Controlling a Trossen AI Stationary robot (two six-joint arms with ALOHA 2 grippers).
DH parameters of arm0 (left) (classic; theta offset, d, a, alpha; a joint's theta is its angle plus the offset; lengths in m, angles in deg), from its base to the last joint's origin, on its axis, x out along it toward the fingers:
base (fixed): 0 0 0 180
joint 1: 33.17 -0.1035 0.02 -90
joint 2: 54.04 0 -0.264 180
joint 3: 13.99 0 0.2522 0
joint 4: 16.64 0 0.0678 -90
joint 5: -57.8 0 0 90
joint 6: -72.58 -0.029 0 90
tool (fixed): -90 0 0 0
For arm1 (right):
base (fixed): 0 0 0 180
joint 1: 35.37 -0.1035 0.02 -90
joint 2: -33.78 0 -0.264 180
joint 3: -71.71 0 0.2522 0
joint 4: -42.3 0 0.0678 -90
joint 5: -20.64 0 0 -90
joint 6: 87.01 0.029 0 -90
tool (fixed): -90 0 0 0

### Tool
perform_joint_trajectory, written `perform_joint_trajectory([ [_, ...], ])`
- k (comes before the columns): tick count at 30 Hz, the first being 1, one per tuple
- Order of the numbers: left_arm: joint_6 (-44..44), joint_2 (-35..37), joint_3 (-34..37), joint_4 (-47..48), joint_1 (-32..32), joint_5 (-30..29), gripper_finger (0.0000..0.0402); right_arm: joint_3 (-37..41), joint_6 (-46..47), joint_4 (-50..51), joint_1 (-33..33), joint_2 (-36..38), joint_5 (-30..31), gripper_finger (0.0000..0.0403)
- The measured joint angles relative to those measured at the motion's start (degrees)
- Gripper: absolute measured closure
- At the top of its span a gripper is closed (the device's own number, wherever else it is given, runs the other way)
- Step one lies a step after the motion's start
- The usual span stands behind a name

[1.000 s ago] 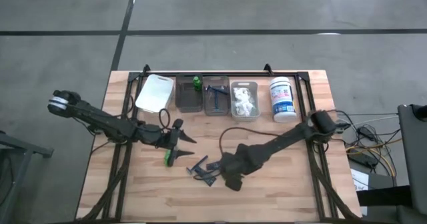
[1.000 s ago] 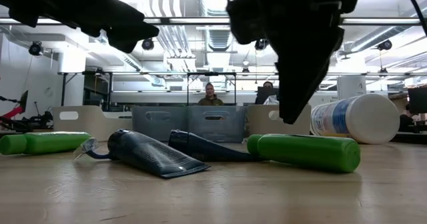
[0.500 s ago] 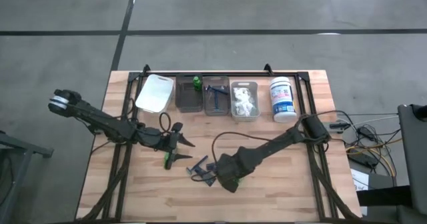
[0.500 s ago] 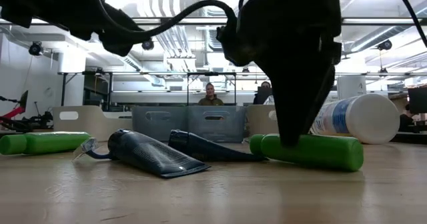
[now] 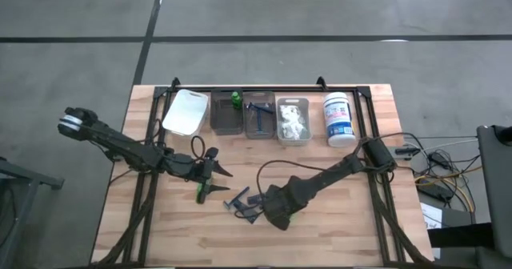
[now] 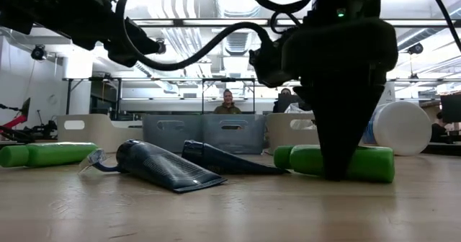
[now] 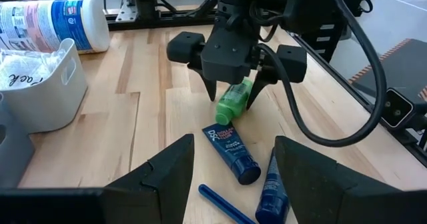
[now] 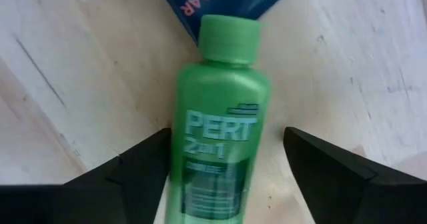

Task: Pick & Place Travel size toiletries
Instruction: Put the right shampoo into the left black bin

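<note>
My right gripper is open and low over a green bottle that lies on its side on the table. Its fingers stand on either side of the bottle's body, pointing down. This also shows in the left wrist view and the low view. My left gripper is open and empty above the table, left of centre. A second green bottle lies just near of it. Two dark blue tubes and a blue razor lie between the arms.
Along the far edge stand a white bin, a dark bin holding a green bottle, a clear bin with razors, a white bin with packets, and a white tub. Bare wood lies near the front edge.
My right gripper has come down toward the table until its open fingers stand astride the green bottle. My left arm has kept still.
</note>
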Motion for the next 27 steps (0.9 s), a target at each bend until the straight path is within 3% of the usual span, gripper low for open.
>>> perform_joint_trajectory([
  [13,-5.23,0.0,0.0,0.13,-0.07,-2.3,0.0188,-1.01,-14.71,0.86,0.12,1.08,-0.34,0.0259],
  [21,-9.57,0.0,0.0,-0.11,-0.33,-4.22,0.0188,-1.07,-20.91,0.55,2.08,3.48,0.44,0.0249],
  [27,-11.19,0.02,0.0,-0.04,-0.33,-4.11,0.0188,-1.05,-25.03,0.44,3.64,6.1,4.89,0.0249],
])
